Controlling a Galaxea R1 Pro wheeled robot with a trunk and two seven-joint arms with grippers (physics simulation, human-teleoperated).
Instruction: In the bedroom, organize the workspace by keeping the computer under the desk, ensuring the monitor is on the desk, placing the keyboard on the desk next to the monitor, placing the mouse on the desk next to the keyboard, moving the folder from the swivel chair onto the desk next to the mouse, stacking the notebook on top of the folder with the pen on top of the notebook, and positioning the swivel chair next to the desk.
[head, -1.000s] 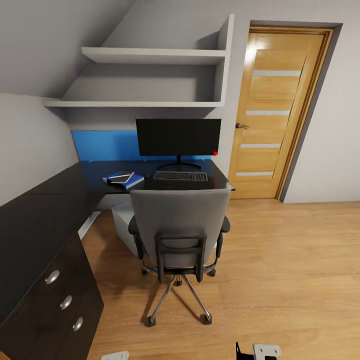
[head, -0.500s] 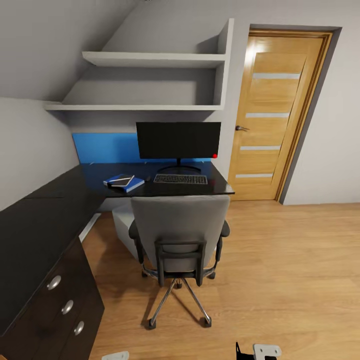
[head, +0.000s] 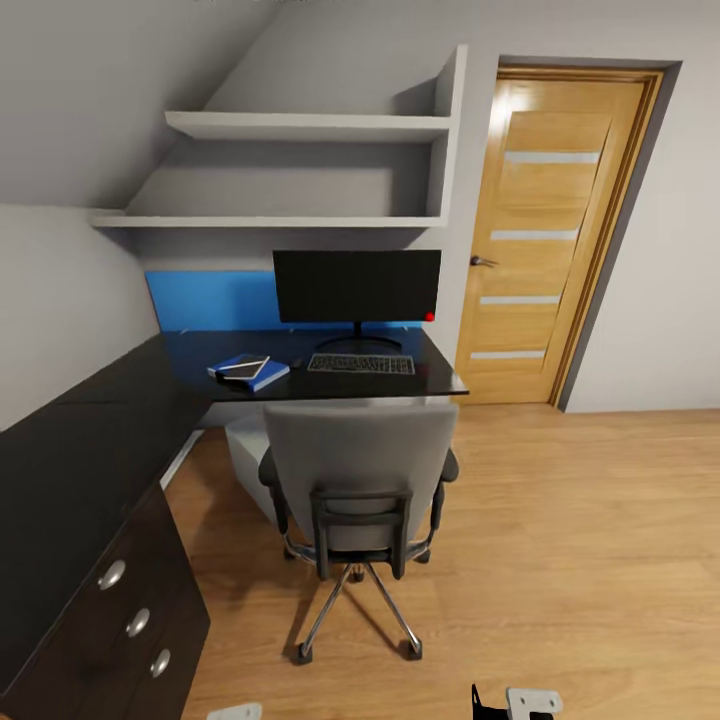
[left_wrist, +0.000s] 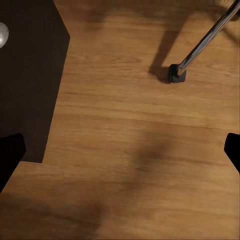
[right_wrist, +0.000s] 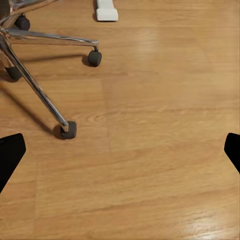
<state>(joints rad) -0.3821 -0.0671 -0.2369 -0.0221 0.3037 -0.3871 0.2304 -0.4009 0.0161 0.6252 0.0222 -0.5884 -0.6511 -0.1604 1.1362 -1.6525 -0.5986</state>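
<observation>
Well, nearly everything looks to be where the task wants it. Mid-frame in the head view the monitor (head: 357, 287) stands upright at the back of the table (head: 90, 420), against the blue panel, with the keyboard (head: 361, 364) just in front of its stand so the two line up for someone seated. To the left of the keyboard lies the folder (head: 262, 375), the notebook (head: 243, 367) stacked on it; a pale sliver on top may be the pen, too small to be sure. The small dark spot between folder and keyboard I take for the mouse (head: 296, 361). The pale box under the table, behind the chair, may be the computer.

The chair (head: 357, 480) sits in the lower middle, back turned to us, pulled up close to the table edge with its chrome legs on the wood floor (head: 580, 560).

Both arms hang low over the floor. The left end effector (left_wrist: 120, 152) has its fingers spread wide, empty, near the drawer unit (left_wrist: 27, 75); the right end effector (right_wrist: 120, 152) is likewise spread and empty beside the chair's casters. My guess is the robot stands back to check the layout.
</observation>
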